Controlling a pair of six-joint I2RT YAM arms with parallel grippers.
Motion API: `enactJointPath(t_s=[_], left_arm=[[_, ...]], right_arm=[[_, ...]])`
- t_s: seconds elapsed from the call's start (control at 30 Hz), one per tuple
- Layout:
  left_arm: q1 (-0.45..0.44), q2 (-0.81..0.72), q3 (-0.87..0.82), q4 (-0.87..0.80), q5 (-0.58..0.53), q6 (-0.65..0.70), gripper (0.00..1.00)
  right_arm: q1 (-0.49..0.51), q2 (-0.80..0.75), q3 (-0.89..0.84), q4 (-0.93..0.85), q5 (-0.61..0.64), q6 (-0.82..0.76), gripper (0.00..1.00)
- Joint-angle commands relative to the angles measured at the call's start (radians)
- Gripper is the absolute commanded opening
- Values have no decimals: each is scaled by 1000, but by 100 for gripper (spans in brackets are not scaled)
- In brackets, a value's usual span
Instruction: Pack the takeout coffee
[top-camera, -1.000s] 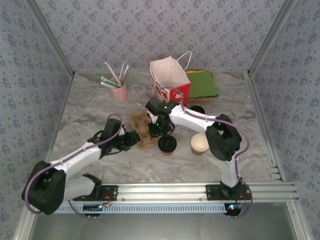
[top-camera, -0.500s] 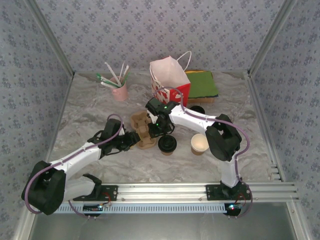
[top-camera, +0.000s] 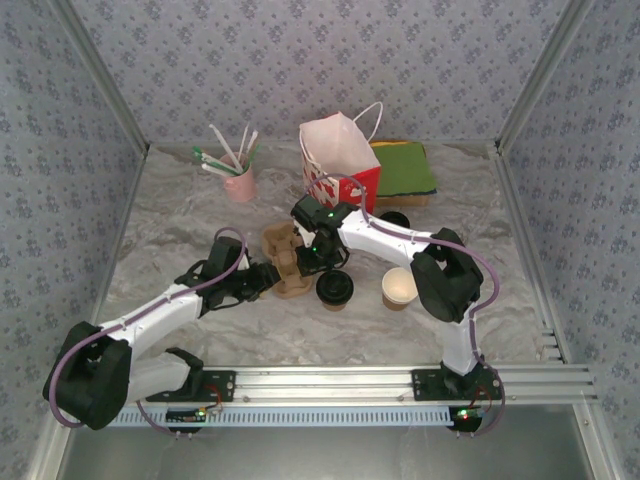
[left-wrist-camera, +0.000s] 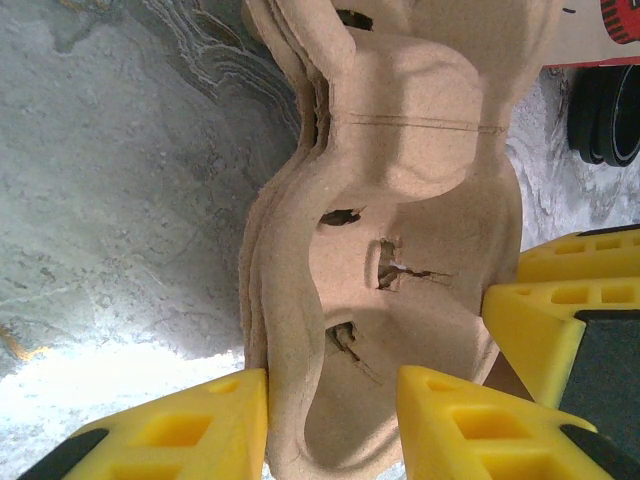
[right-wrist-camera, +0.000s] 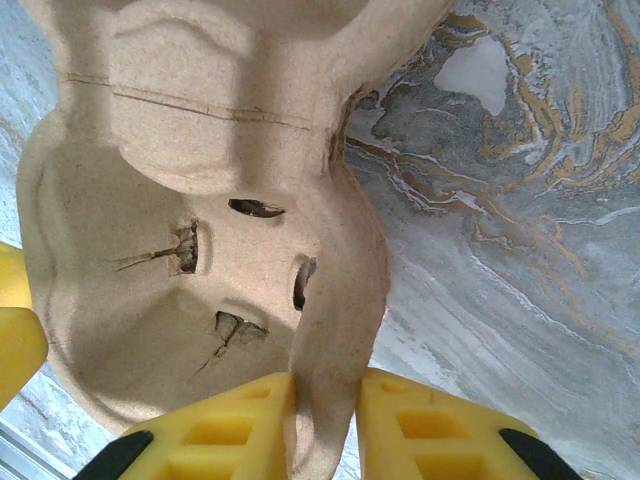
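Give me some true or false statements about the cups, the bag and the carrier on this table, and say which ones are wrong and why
1. The left tool and the right tool both grip the cup carrier. False: only the right tool grips it.
2. The lidded coffee cup sits in the carrier. False: it stands on the table beside the carrier.
3. The paper bag stands upright with its top open. True.
4. The pink cup is empty. False: it holds straws.
5. The lidless cup lies on its side. False: it stands upright, to the right of the lidded cup.
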Motion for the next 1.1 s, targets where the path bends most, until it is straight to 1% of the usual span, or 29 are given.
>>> enactJointPath(t_s=[0.0,0.1,0.3,0.5,1.07], left_arm=[[-5,0,37,29,27,12,38],[-4,-19,37,23,27,14,37],[0,-32,58,-84,-36,45,38],[-1,-27,60,-93,-53,41,39],[-7,18,70,-38,-1,36,38]], right_arm=[[11,12,1,-19,-34,11,23],[9,11,0,-19,-34,13,23],[8,10,-2,-21,-31,11,23],[6,7,-6,-19,-30,13,23],[6,8,-6,-16,-31,15,23]])
